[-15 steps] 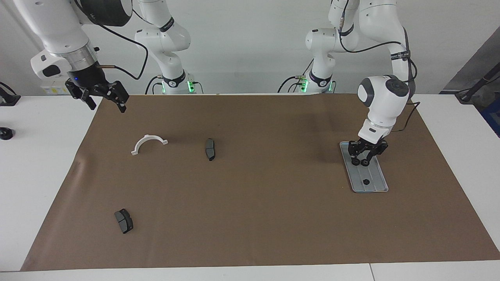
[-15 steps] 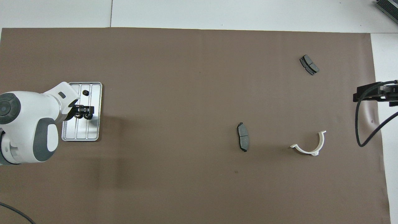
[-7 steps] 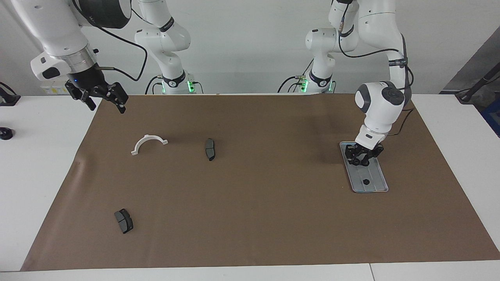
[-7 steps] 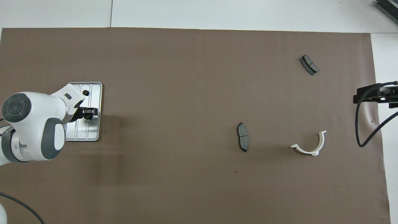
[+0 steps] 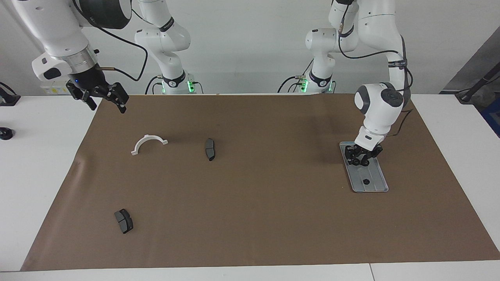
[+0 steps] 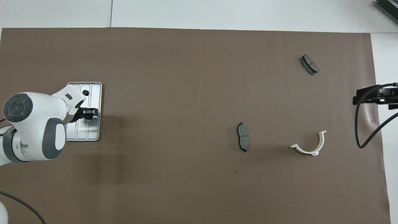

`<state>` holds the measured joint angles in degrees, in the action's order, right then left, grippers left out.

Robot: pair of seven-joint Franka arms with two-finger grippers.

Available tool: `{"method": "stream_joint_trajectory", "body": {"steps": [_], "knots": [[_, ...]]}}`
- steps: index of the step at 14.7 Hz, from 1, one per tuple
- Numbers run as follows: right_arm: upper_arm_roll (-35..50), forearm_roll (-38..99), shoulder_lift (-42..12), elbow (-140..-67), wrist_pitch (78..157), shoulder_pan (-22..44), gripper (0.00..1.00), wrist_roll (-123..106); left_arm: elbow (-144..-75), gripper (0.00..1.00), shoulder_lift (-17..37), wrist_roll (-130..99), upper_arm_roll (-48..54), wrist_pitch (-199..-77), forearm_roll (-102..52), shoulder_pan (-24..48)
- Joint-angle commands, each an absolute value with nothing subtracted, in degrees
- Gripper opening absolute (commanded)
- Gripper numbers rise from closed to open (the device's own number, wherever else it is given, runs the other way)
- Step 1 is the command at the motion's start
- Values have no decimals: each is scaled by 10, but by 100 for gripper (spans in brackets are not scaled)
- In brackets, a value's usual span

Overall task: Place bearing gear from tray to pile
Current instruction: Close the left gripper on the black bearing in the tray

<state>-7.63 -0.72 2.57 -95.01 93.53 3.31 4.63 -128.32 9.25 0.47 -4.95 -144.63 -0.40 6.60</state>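
I have the left pincer [image 5: 359, 160] down low over the tray [image 5: 374, 183], at the end nearer the robots, its fingers partly open, but I cannot tell whether they grip anything. One small black gear [image 5: 366, 182] lies in the tray's other end, on the brown mat [image 5: 250, 218] toward the left arm's end of the desk. My right pincer [image 5: 104, 98] waits wide open and empty over the mat's corner, well apart from the white bracket [image 5: 148, 143] and two brake pads [image 5: 209, 149].
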Motion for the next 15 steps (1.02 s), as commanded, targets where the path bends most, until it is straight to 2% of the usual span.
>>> {"method": "stream_joint_trajectory", "body": {"steps": [1,15], "knots": [[-77,-4,44,-971,942,26,100,11,-1275,60,91,-11,-55,-1434,11,76],[-75,-11,44,-971,949,33,100,5,-1279,60,85,-23,-54,-1418,10,83]]}}
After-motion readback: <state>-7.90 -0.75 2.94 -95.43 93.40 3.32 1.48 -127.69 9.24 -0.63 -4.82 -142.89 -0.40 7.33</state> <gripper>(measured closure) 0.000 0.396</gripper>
